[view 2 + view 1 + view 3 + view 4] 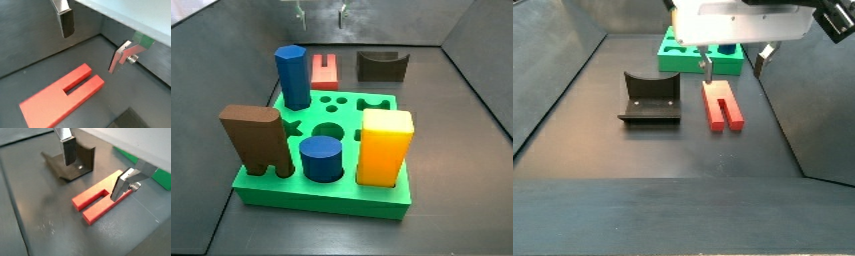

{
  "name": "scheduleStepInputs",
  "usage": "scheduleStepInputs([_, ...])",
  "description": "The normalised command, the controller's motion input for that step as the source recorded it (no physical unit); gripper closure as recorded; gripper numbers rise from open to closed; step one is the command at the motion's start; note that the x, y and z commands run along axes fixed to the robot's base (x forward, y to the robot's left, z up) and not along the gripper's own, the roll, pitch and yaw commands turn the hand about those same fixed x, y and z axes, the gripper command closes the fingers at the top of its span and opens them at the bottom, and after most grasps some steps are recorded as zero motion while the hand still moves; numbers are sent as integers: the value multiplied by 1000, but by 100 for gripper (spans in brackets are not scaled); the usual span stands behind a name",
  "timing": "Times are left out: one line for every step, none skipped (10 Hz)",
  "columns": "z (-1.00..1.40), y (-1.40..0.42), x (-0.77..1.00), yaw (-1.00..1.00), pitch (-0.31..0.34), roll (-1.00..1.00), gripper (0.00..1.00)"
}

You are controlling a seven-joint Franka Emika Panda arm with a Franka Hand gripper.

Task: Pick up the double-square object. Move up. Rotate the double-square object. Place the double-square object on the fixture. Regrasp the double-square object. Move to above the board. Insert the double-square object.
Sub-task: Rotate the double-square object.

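- Red plastic, matte and hard-looking: the double-square object (100, 202) lies flat on the dark floor, beside the fixture (651, 97) and near the board (694, 55), touching neither.
- Its shape is a long block split by a slot open at one end, so it reads as two parallel legs joined at the back (clearest in a wrist view (63, 96)).
- The gripper (97, 168) hangs above the block with its jaws spread wide and nothing between them; one silver finger (67, 147) sits over the fixture side, the other near a red leg.
- Judged from its look, the piece should be light and stiff, not fragile, though smooth plastic may slip under the pads.
- A sound hold would likely span both legs across the width, near the middle of the length, so it neither tips nor twists.
- The board carries tall pegs in a side view (329, 180), so clearance matters later.
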Motion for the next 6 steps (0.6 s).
scheduleStepInputs([-250,8,40,1000,-2,1,0])
scheduleStepInputs([-133,1,43,1000,-3,0,0])
scheduleStepInputs([-70,1,39,1000,-3,-1,0])
scheduleStepInputs([-58,3,31,1000,-4,-1,0])
scheduleStepInputs([-52,3,34,1000,-4,-1,0])
scheduleStepInputs([-45,3,37,1000,-5,-1,0])
